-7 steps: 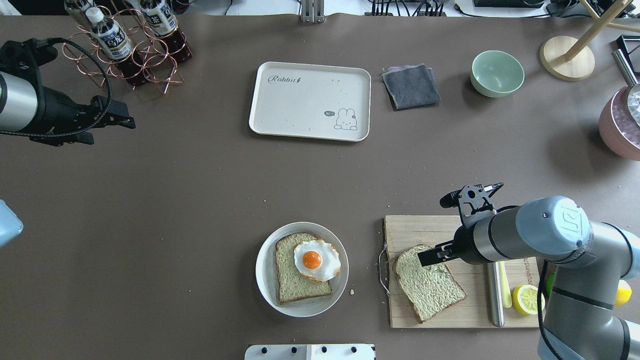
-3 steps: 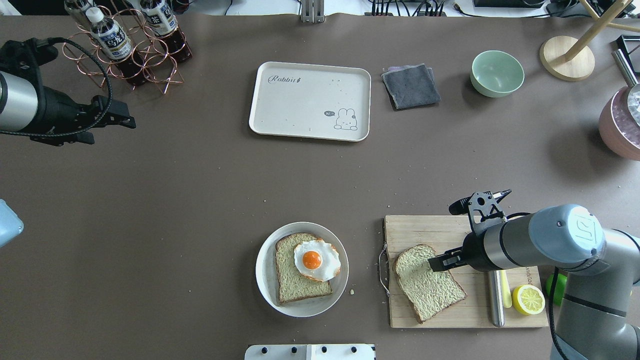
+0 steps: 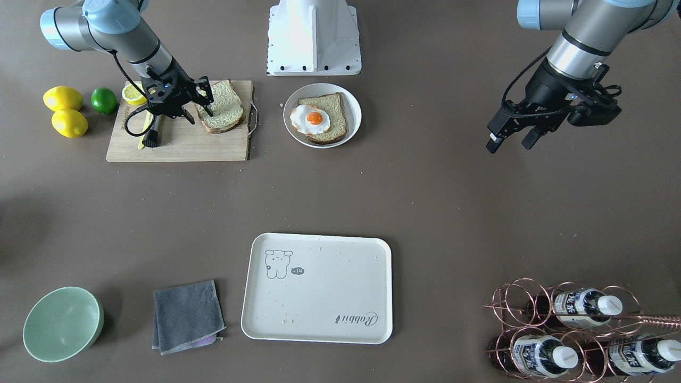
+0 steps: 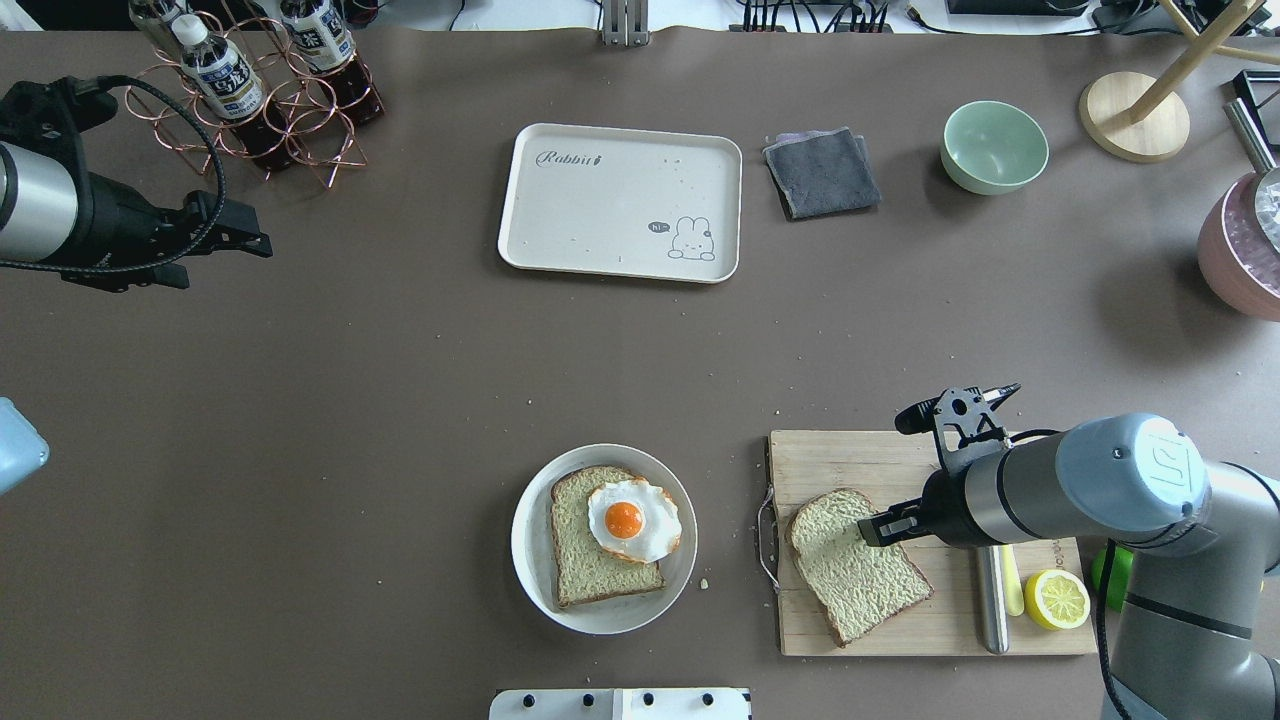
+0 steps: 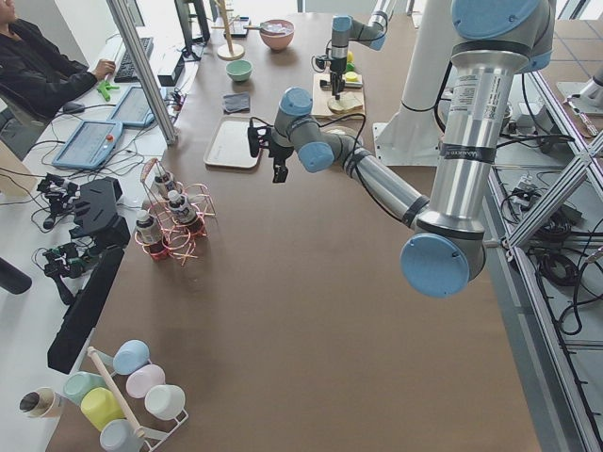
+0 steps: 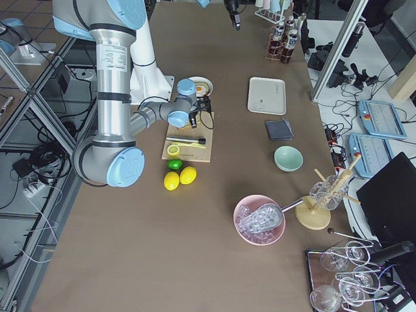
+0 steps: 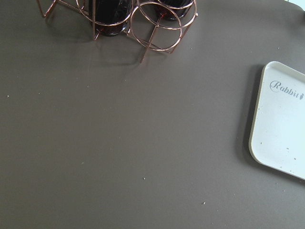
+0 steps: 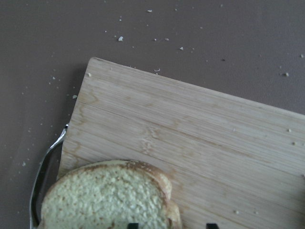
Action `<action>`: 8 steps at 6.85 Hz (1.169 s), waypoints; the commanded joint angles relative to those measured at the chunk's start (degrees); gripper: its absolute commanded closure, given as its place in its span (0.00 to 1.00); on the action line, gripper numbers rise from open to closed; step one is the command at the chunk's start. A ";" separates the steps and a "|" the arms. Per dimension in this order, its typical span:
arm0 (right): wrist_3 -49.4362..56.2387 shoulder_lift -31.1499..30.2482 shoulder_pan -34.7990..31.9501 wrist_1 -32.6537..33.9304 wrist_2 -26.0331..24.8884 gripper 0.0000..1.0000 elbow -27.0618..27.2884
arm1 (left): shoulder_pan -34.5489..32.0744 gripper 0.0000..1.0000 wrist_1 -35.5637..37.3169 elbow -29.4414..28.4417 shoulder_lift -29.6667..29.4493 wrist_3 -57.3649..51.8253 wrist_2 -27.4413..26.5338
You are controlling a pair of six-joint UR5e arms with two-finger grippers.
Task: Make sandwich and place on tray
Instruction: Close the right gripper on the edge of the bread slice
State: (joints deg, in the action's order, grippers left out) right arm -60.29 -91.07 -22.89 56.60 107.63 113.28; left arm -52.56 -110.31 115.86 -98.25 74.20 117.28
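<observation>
Right gripper (image 4: 878,526): fingers apart and holding nothing, low over a corner of the loose bread slice. In the wrist view one fingertip is above the bread and the other above bare wood. I cannot tell whether they touch.
Loose bread slice (image 4: 850,575): directly beneath this gripper, flat on the cutting board (image 4: 840,455).
Metal-handled utensil (image 4: 990,600) and lemon half (image 4: 1057,598): on the same board, just behind the gripper on its arm's side.
Plate (image 4: 530,550): beside the board, to the gripper's left. It carries the second bread slice (image 4: 580,570), with the fried egg (image 4: 635,520) lying on top and overlapping the slice's board-side edge.
Tray (image 4: 600,210): well ahead of the right gripper and to its left, flecked with crumbs.
Left gripper (image 3: 509,144): farthest off, fingers apart around nothing, hanging above bare table. The bottle rack (image 4: 290,120) is just ahead of it and the tray is off to its right.
</observation>
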 commanded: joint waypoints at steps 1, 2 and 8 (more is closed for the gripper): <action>-0.35 -0.07 0.30 0.00 -0.14 0.53 0.01 | 0.00 0.03 0.01 -0.10 -0.01 -0.02 0.05; -0.35 -0.08 0.30 0.00 -0.14 0.75 0.01 | 0.00 0.03 0.01 -0.28 -0.10 -0.02 0.05; 0.52 0.98 -11.15 0.09 14.45 1.00 2.46 | -0.09 0.03 3.15 -0.54 -2.45 -0.20 0.14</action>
State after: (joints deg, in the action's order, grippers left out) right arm -60.25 -90.43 -28.15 56.68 114.49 115.08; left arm -52.64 -109.29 115.32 -99.29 74.10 117.42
